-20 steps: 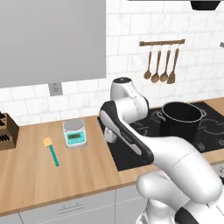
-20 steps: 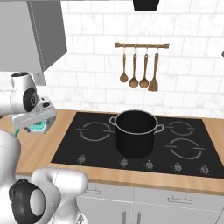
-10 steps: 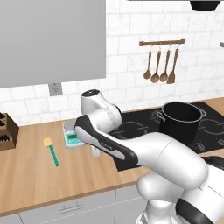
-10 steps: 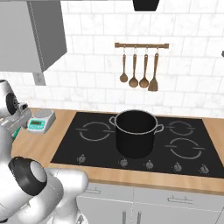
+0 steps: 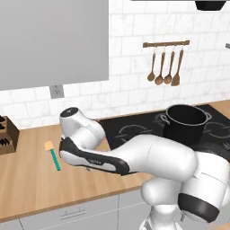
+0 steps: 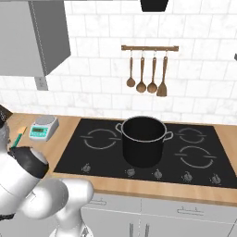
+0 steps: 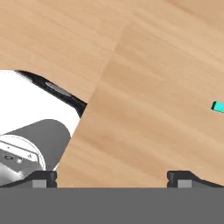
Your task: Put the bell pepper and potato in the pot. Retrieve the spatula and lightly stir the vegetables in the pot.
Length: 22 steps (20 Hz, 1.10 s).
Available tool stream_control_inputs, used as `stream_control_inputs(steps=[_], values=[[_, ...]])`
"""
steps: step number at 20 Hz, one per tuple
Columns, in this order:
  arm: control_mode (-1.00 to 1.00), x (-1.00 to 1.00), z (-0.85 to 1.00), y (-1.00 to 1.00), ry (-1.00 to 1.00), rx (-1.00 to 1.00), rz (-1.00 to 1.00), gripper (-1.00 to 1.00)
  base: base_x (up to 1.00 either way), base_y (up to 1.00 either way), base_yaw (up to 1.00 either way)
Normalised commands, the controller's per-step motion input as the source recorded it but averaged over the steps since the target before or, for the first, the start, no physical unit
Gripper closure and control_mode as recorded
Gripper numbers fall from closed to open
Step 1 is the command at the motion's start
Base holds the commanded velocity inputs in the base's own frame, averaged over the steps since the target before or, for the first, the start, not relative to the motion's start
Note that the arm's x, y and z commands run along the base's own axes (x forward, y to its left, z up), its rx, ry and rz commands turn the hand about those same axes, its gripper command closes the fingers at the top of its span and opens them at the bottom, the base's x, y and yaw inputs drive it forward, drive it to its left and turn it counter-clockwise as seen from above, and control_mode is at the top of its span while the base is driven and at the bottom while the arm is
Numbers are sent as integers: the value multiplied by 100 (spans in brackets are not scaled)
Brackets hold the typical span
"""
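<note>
Swinging further left since the earlier frames, the arm now bends low over the wooden tabletop (image 5: 27, 188), its pincer (image 7: 112, 177) spread wide and empty above bare wood. Nearby lies the spatula (image 5: 53, 154), teal handle flat on the tabletop, well apart from the pot (image 6: 143, 140) on the stovetop (image 6: 92, 152).

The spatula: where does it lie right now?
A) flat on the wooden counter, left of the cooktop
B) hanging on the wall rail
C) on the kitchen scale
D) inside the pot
A: the spatula lies flat on the bare counter, well left of the cooktop.
</note>
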Motion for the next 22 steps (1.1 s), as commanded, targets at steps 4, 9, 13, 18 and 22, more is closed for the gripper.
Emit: stream_control_inputs(steps=[4,9,13,18,22], values=[[-100,28,-14,78,1,-23,42,-100,0,0,0],[-100,20,-15,60,0,-29,30,-100,0,0,0],[-100,30,-15,29,6,-10,26,-100,0,0,0],[-100,43,-24,9,17,0,19,-100,0,0,0],[-100,6,-42,0,1,0,10,-100,0,0,0]])
